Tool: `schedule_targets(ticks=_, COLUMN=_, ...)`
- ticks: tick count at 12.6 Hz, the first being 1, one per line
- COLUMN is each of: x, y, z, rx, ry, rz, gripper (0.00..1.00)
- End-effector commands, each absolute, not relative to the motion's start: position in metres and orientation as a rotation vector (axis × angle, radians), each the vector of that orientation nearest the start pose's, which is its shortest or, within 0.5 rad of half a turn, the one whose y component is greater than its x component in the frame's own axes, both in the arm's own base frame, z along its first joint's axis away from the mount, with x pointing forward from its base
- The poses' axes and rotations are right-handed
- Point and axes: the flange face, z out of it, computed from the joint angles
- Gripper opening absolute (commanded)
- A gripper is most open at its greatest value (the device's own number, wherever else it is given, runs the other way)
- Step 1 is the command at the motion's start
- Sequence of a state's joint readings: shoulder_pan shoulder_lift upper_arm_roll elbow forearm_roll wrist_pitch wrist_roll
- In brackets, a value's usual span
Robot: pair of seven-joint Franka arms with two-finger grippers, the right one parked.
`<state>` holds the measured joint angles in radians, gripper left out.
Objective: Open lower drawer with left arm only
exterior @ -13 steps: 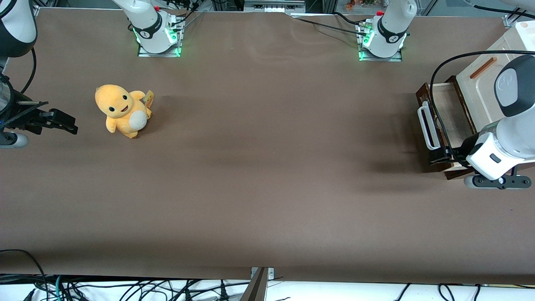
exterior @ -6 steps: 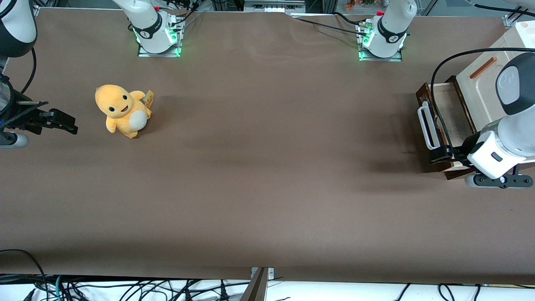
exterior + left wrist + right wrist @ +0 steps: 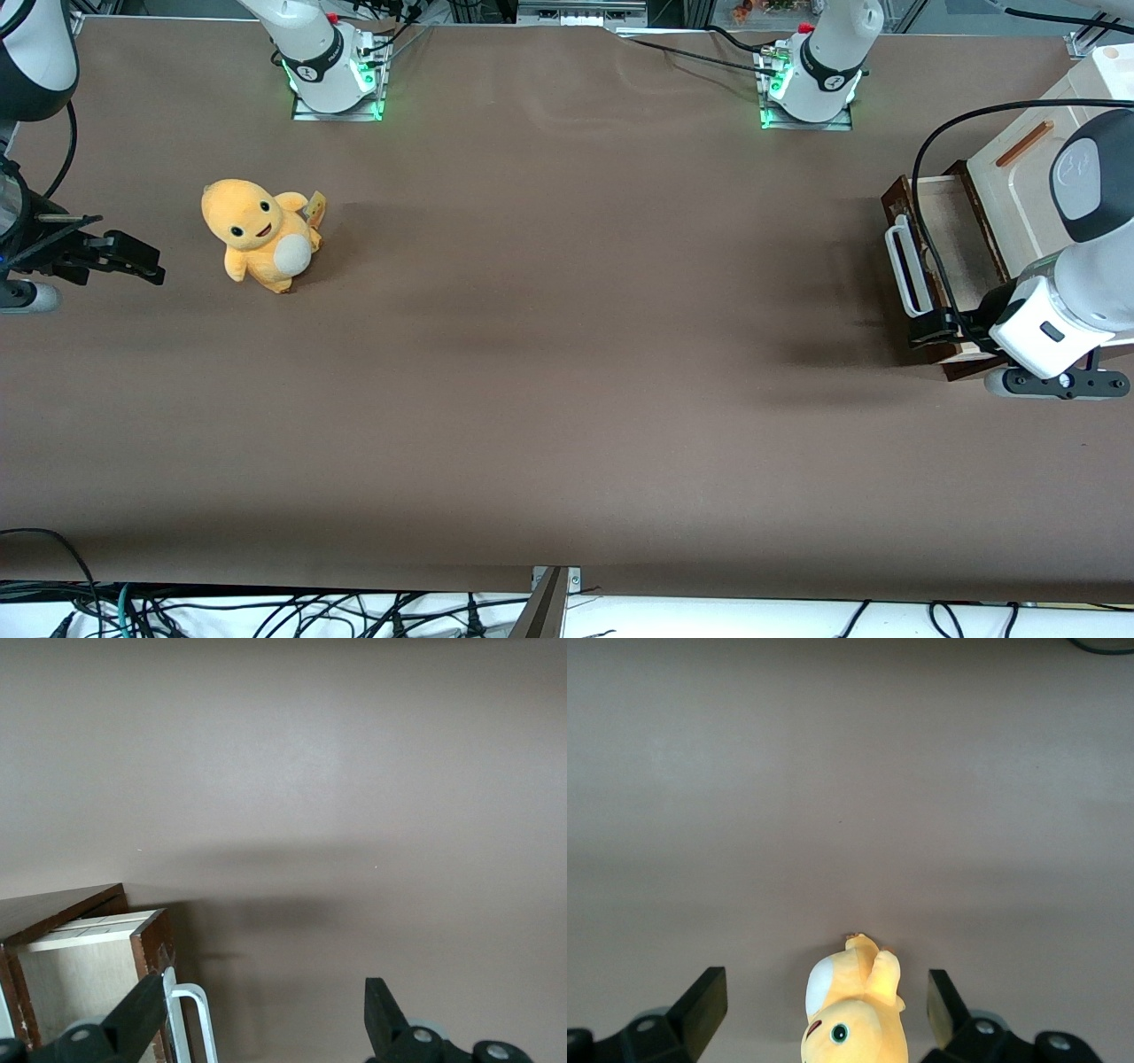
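Note:
The lower drawer (image 3: 895,206) stands pulled out of the cabinet, its dark brown front (image 3: 152,943) facing the table and its pale wood tray (image 3: 952,237) showing. Its white loop handle (image 3: 905,266) runs along the front. The left arm (image 3: 1085,257) reaches over the cabinet. Its black gripper (image 3: 930,329) sits at the handle's end nearer the front camera. In the left wrist view the gripper (image 3: 264,997) is open, fingers wide apart; the handle (image 3: 190,1014) lies just inside one finger (image 3: 142,1010), and nothing is gripped.
The cream cabinet (image 3: 1028,177) with a slim orange-brown handle (image 3: 1023,143) stands at the working arm's end of the table. A yellow plush toy (image 3: 257,235) sits toward the parked arm's end. Brown table surface (image 3: 576,354) stretches in front of the drawer.
The left arm's wrist has shifted very slightly; the drawer and handle stay where they were.

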<state>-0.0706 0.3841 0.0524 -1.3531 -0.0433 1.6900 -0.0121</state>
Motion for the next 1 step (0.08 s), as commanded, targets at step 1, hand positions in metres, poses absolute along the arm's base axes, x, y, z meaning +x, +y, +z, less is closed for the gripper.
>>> schedule_targets(ticks=1, x=0.6704, y=-0.024, z=0.5082, rx=-3.144, ry=0.049, rz=0.067, gripper=1.0)
